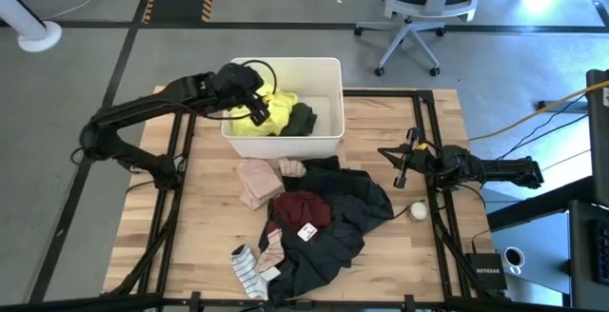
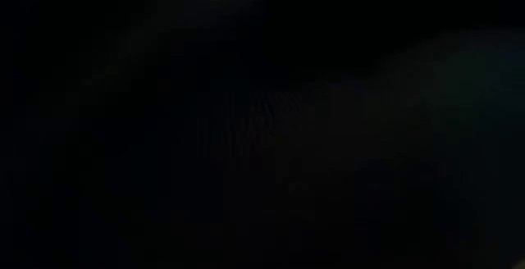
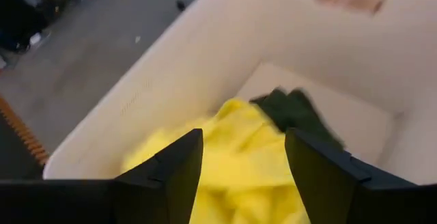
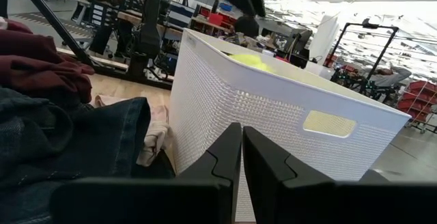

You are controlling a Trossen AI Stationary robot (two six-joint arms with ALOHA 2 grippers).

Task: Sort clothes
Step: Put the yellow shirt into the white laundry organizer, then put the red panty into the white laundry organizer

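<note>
A white basket [image 1: 328,98] stands at the table's far middle. In it lie a neon yellow garment [image 3: 239,162] and a dark green one [image 3: 293,111]. My left gripper [image 3: 244,138] hangs open just above the yellow garment, over the basket's left half [image 1: 257,112]. A pale pink piece [image 1: 257,181], a maroon garment [image 1: 303,210], a large black garment [image 1: 347,222] and a striped sock [image 1: 249,266] lie on the table. My right gripper [image 1: 392,155] waits shut at the table's right side. The low view is dark.
A small white ball [image 1: 418,211] lies on the table near the right arm. The basket's perforated wall [image 4: 273,115] stands close in front of my right gripper [image 4: 242,132]. Bare wood shows at the table's left and far right. An office chair [image 1: 419,8] stands beyond the table.
</note>
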